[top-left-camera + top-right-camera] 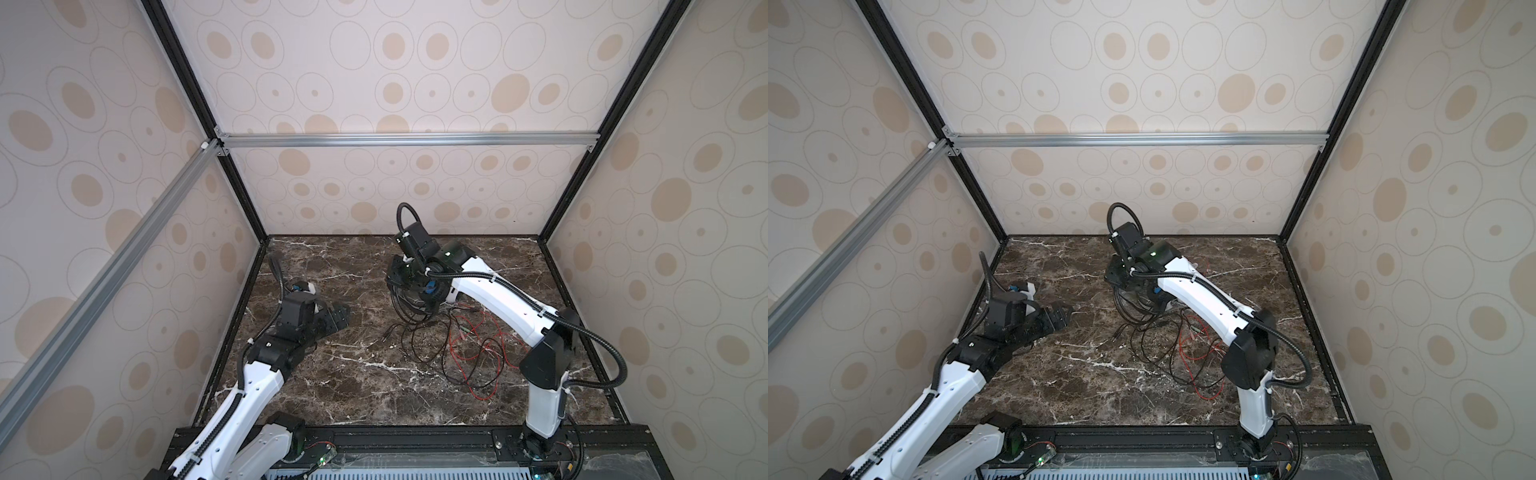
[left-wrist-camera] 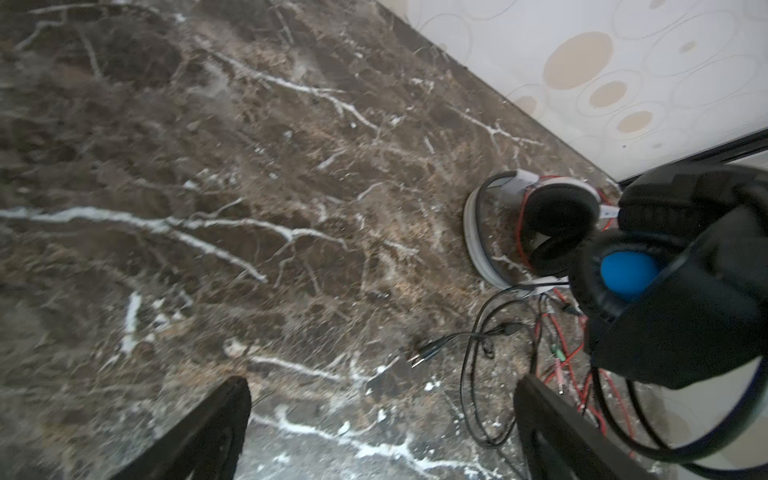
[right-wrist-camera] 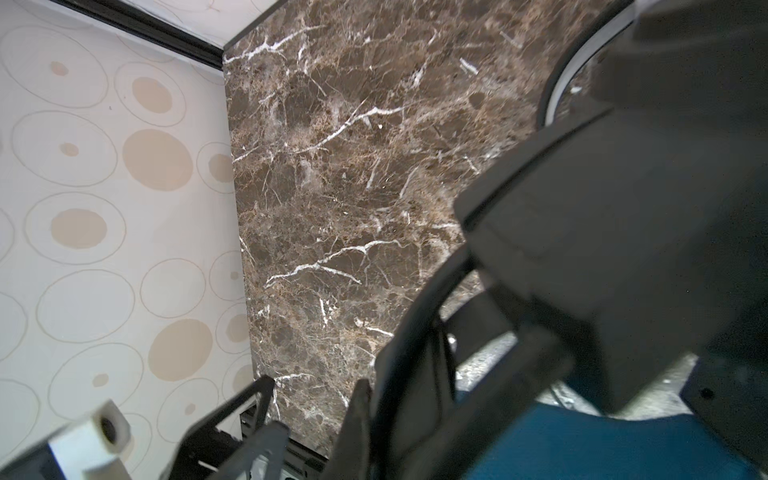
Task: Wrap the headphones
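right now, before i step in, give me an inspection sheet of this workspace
surface: dark marble tabletop, white veins
job's things: black headset held up at the right gripper; white headset lying on the tabletop
clutter: nothing seen
grippers: left gripper open, empty; right gripper shut on the black headset
cables: black cord and red cord loose, tangled on the tabletop
surroundings: patterned walls, aluminium frame
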You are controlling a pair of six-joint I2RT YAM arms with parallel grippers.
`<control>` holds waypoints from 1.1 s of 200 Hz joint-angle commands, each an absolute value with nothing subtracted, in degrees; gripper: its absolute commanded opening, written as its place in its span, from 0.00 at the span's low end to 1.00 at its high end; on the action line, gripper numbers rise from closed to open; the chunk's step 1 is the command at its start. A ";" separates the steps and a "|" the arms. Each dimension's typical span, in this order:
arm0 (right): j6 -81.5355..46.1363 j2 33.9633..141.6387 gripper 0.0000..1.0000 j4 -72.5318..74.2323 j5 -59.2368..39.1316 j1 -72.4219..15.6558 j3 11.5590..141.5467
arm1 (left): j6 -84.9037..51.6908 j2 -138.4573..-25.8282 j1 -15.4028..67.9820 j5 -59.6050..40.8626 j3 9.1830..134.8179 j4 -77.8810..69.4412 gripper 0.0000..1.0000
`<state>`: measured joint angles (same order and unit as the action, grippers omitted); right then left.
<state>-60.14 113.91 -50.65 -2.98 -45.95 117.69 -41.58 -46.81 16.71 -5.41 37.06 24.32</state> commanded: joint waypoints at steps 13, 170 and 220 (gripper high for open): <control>-72.31 120.46 0.03 -58.28 2.76 -48.91 122.33 | -44.20 -38.26 16.52 -7.49 27.88 20.73 0.98; -81.46 136.29 0.46 -60.55 4.40 -49.42 133.06 | -44.06 -38.60 16.48 -16.54 23.90 17.48 0.97; -75.71 137.14 0.62 -57.55 0.68 -47.70 137.72 | -45.69 -37.86 16.52 -14.25 23.64 19.28 0.96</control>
